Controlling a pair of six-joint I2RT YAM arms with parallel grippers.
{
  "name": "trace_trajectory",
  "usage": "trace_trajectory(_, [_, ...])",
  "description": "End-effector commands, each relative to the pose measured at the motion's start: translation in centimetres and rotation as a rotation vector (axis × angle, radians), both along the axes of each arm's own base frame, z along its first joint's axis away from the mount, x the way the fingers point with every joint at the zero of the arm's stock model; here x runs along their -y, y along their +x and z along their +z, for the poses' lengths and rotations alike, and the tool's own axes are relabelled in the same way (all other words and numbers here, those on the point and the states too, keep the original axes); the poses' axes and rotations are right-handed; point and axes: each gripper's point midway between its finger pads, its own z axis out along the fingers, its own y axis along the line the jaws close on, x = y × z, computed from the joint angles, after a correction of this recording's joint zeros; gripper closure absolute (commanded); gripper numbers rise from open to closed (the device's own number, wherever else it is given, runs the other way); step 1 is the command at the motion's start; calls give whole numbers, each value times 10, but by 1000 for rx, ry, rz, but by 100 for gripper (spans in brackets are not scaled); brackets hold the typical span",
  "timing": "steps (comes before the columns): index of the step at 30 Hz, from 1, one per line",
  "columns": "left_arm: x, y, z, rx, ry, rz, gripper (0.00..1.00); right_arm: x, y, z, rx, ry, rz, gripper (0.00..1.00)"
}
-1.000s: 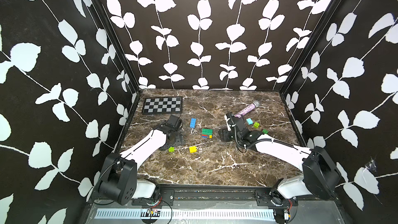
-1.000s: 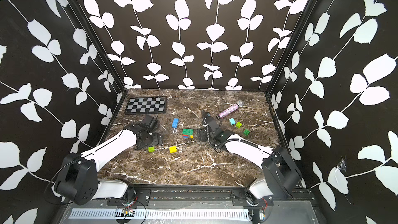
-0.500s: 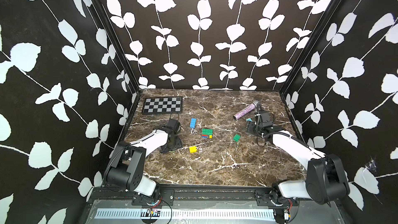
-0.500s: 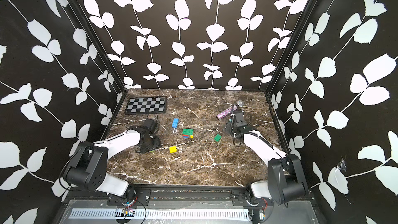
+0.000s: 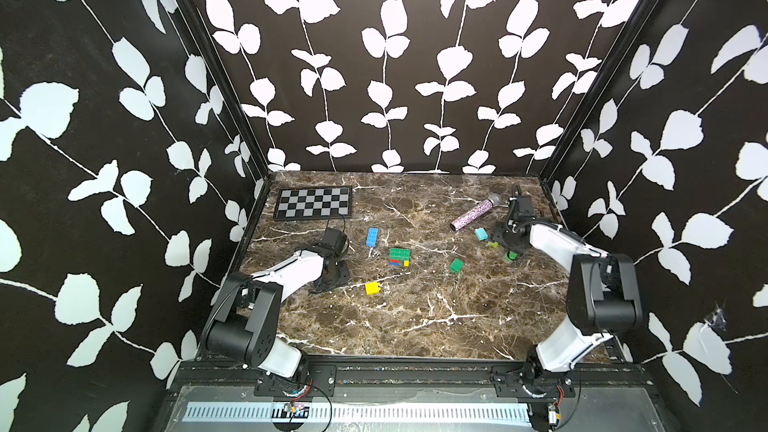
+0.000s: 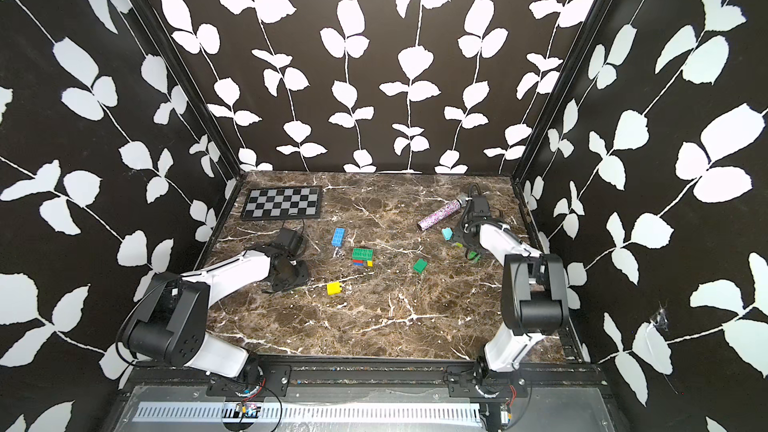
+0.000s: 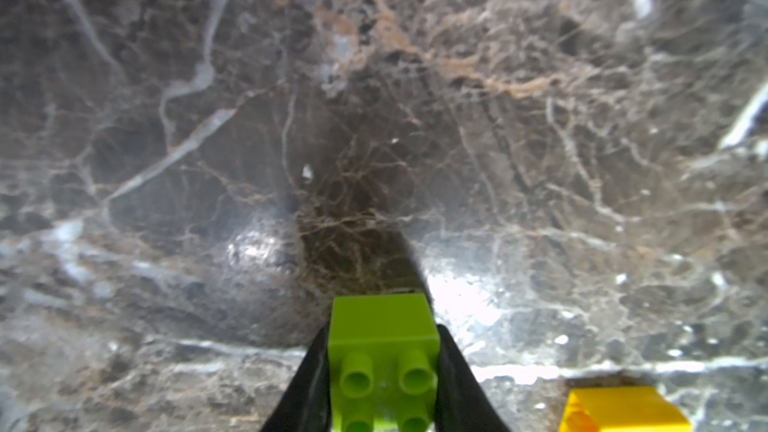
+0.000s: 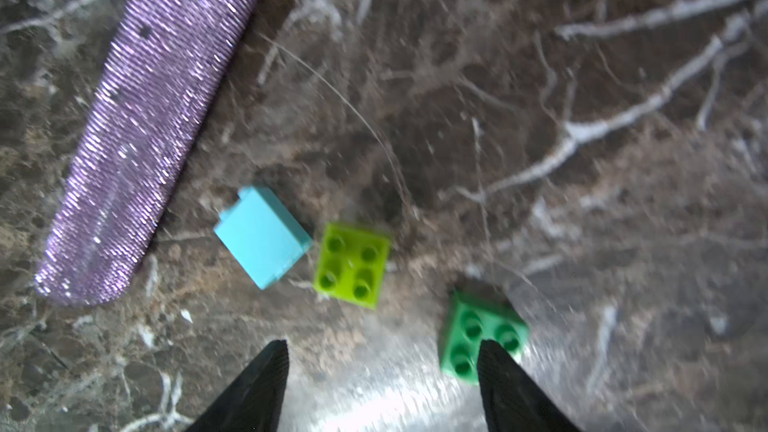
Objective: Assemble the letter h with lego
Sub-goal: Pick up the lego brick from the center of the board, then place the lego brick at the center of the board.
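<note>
Lime brick (image 7: 380, 317) clenched in my left claw (image 7: 382, 340), down by the table (image 7: 374, 118).
My right claw (image 8: 382, 347) stands released, one finger over a green brick (image 8: 469, 322); stacked bricks (image 5: 400, 257) sit mid-table.

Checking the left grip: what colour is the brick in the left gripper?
Lime green; the left wrist view shows the brick in the left gripper best.

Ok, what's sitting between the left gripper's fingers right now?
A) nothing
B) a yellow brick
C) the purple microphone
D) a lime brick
D: in the left wrist view the left gripper has a lime brick between its black fingers, which press against both its sides, while the yellow brick lies apart from them.
</note>
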Motion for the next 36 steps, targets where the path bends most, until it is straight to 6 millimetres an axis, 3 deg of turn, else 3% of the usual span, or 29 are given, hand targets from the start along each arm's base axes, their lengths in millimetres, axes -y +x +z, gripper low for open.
trace_trajectory(1, [3,-8,-9,-27,-22,-18,78,-3,8,5,-16,1,17,32])
trace_trajectory(4, [7,-5,3,15,-21,-34,91,-2,14,0,-43,3,6,34])
trace_trajectory(7, [23,-2,22,70,-2,-92,92,-2,17,-2,-38,7,-2,34])
trace_trajectory(12, [82,-9,50,122,8,-242,93,-4,16,1,-28,10,3,35])
trace_trajectory(15, [121,-16,56,136,-10,-314,91,-3,15,0,-36,-3,9,35])
trace_trajectory(18, [155,-23,47,118,-47,-345,89,-2,15,-2,-46,-15,16,35])
trace_trajectory(24, [196,-36,13,27,-96,-360,83,-3,14,-10,-83,-20,40,36])
trace_trajectory(30, [206,-39,-13,-22,-87,-345,74,-1,17,-17,-101,-38,49,44])
trace_trajectory(34, [211,-38,-15,-27,-94,-336,69,0,18,-25,-130,-41,49,46])
trace_trajectory(36, [211,-37,-12,-22,-98,-335,62,-1,18,-27,-135,-41,50,46])
